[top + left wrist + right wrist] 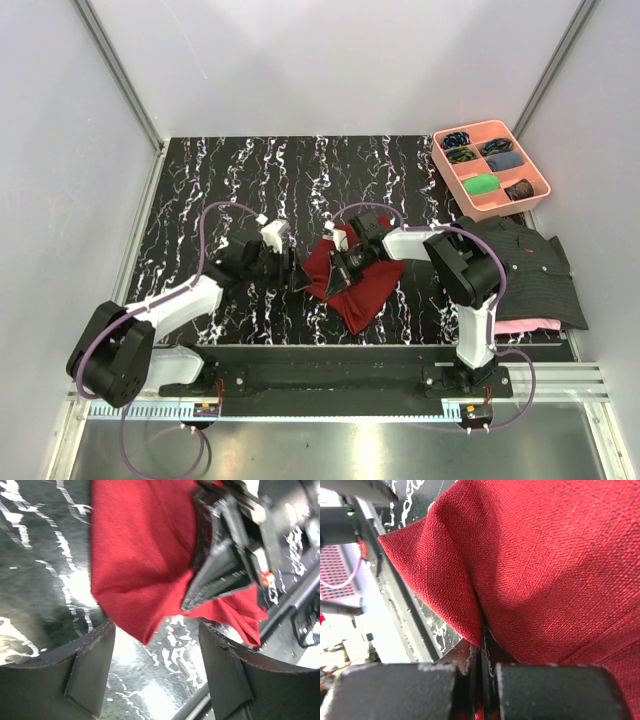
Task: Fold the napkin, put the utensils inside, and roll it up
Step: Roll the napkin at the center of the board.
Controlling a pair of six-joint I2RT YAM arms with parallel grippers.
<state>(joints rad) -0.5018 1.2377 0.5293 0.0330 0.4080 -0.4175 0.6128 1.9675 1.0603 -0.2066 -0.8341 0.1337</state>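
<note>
The right gripper (pixel 481 680) is clamping a raised ridge of the napkin (pixel 365 290), with the red weave pinched flat between its closed fingers, while the left gripper (pixel 155 635) is standing with its jaws apart and gripping nothing, a loose corner of the cloth lying just ahead of its fingers (pixel 90 670). The napkin is lying on the marbled black table (pixel 200 190) to the left of the dark striped shirt (pixel 530 270), apart from it, and both grippers are working at the side of the napkin farther from that shirt. The cloth is showing as a bunched, partly doubled shape, not a neat flat fold, so the folding step is looking to be under way and not finished. No fork or spoon is appearing in any view; whether they are hidden under the cloth or the arms cannot be told, so placing them inside is looking to be ahead, and the rolling after that. A pink cloth (pixel 525 325) is peeking out from under the shirt's near edge, taking no part in the work.
</note>
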